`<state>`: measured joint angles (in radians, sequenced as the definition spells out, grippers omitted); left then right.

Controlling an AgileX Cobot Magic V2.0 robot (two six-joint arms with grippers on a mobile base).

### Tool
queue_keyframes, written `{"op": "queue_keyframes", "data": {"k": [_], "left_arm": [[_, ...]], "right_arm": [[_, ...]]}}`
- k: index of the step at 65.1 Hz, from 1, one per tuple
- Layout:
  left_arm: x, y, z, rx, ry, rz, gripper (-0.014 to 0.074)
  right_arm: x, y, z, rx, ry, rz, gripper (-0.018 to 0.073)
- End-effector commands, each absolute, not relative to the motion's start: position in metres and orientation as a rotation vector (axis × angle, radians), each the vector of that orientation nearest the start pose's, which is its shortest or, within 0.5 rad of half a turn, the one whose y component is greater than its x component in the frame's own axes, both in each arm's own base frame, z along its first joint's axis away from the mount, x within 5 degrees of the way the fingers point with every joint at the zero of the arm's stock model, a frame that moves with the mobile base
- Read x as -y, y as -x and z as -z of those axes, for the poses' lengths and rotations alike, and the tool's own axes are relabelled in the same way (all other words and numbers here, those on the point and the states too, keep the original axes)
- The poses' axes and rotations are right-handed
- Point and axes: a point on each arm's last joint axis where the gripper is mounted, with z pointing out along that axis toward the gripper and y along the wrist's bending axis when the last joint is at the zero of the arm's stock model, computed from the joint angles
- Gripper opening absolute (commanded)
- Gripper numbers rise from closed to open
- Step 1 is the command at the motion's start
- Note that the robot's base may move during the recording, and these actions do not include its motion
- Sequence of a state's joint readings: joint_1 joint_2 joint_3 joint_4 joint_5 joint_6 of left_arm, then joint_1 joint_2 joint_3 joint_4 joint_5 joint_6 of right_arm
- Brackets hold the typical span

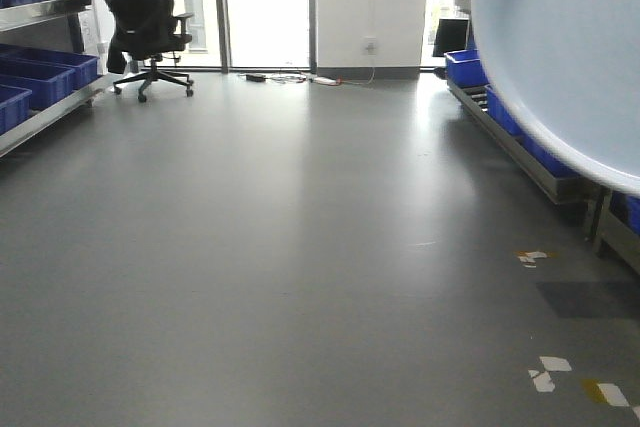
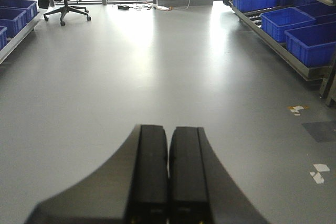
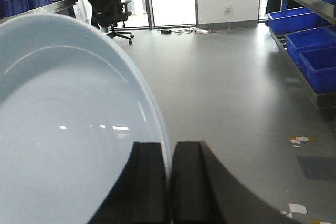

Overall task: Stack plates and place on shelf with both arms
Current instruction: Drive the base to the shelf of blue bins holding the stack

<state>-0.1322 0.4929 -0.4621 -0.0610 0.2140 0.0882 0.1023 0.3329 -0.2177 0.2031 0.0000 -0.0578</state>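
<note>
Right jaws pinch the plate (image 3: 68,129) by its rim.

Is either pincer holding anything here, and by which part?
The right pincer grips a pale blue plate by its rim. The left pincer is shut on nothing.

Black office chair (image 1: 150,22) far left; blue crates (image 2: 310,40) both sides; grey floor (image 1: 300,247).

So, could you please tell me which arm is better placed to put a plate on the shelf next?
Probably the right: the right pincer is shut on the rim of a pale blue plate, held in the air. The left pincer is shut with nothing in it.
</note>
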Motion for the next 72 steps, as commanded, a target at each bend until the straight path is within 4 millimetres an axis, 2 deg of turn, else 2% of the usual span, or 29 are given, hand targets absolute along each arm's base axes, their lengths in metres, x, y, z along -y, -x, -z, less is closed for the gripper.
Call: {"op": "queue_keyframes", "data": {"k": [1,72], "left_arm": [[0.015,-0.1083,-0.3283,-1.624,-0.128,0.092,0.0082],[0.015,-0.1084,-0.3282,-1.625,-0.128,0.092,0.0082]], "right_arm": [[-0.0067,-0.087,-0.2838,-1.472,-0.047,-0.177,0.0056],[-0.0067,-0.087,-0.2838,-1.472,-0.047,-0.177,0.0056]]}}
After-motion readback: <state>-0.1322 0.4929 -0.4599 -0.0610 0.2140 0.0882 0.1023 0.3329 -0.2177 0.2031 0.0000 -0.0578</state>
